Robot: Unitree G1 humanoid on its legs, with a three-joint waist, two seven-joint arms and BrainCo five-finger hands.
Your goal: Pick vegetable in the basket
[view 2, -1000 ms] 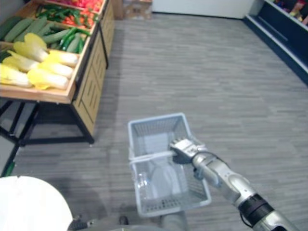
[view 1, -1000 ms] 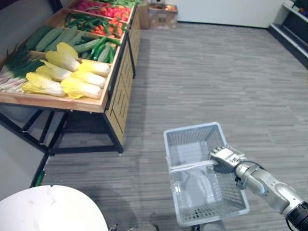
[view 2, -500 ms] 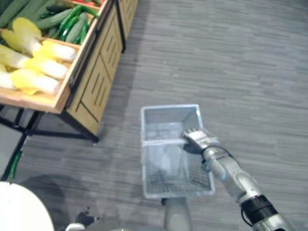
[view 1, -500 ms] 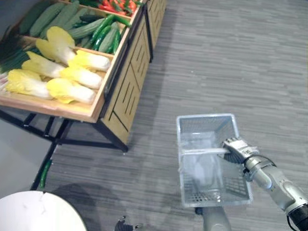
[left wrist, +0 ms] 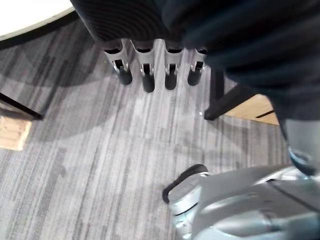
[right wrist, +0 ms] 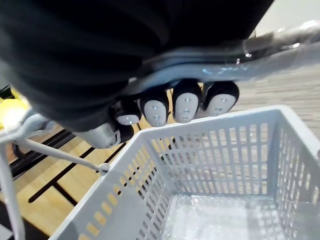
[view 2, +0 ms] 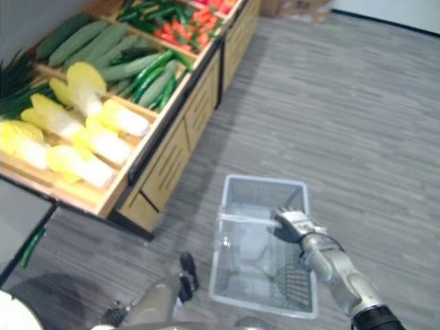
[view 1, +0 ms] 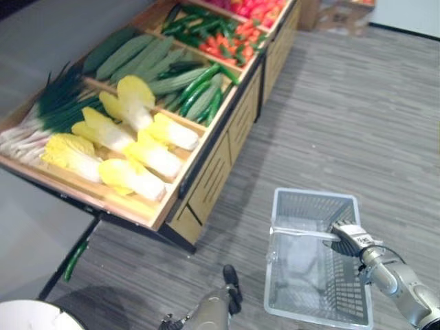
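Observation:
A grey plastic basket (view 1: 313, 196) hangs above the floor from its wire handle (view 1: 302, 234). My right hand (view 1: 352, 239) is shut on that handle; in the right wrist view its fingers (right wrist: 185, 102) curl over the bar above the basket wall (right wrist: 225, 150). Something clear and shiny lies on the basket bottom, and I see no vegetable in it. To the left stands a wooden stand with yellow cabbages (view 1: 130, 148), cucumbers (view 1: 137, 58), green onions (view 1: 48, 113) and red vegetables (view 1: 234, 45). My left hand (left wrist: 145, 70) hangs with straight fingers over the floor, holding nothing.
The stand's wooden front (view 1: 213, 185) rests on black metal legs (view 1: 75, 254) just left of the basket. A white round table (view 1: 27, 324) shows at the lower left. A cardboard box (view 1: 344, 10) sits at the far end. Grey floor (view 1: 357, 117) stretches to the right.
The camera has swung toward the stand, which now shows larger and closer to the basket. My right hand has kept its hold on the handle throughout.

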